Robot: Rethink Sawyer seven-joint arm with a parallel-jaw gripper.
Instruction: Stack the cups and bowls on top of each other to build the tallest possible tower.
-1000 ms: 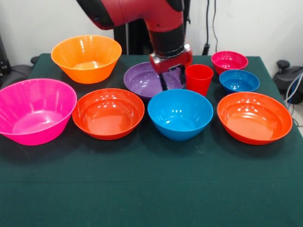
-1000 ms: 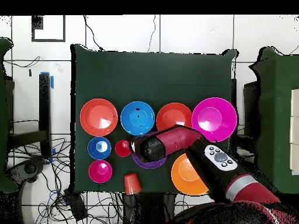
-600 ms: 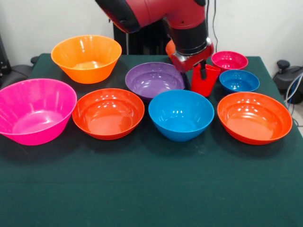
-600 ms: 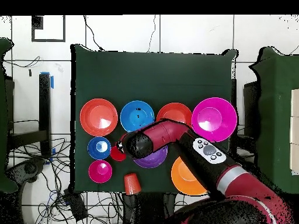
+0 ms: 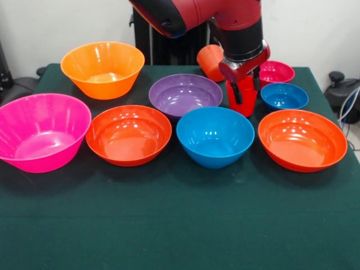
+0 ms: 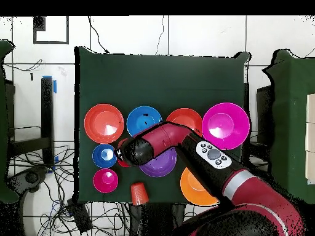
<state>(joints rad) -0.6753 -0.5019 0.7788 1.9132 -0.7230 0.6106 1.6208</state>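
Note:
My gripper (image 5: 246,90) hangs open right at the red cup (image 5: 243,102), which stands upright between the purple bowl (image 5: 184,94) and the small blue bowl (image 5: 284,95). One finger (image 5: 236,93) shows dark against the cup's front and the other sits at its right side. The cup's rim is partly hidden by the gripper. An orange cup (image 5: 211,61) lies on its side behind the arm. All bowls sit apart and unstacked: big pink (image 5: 42,132), big yellow-orange (image 5: 102,68), two red-orange (image 5: 128,134) (image 5: 302,139), medium blue (image 5: 215,135), small blue, purple, small magenta (image 5: 275,72).
A dark green cloth covers the table (image 5: 180,225), with a wide bare strip along its front. In the overhead view the arm (image 6: 184,144) lies over the purple bowl (image 6: 161,167) and part of the yellow-orange bowl (image 6: 194,187). The orange cup (image 6: 139,193) rests at the table's edge.
The arm swung from over the purple bowl to the right in the front view and now stands at the red cup. The orange cup has come into sight behind it.

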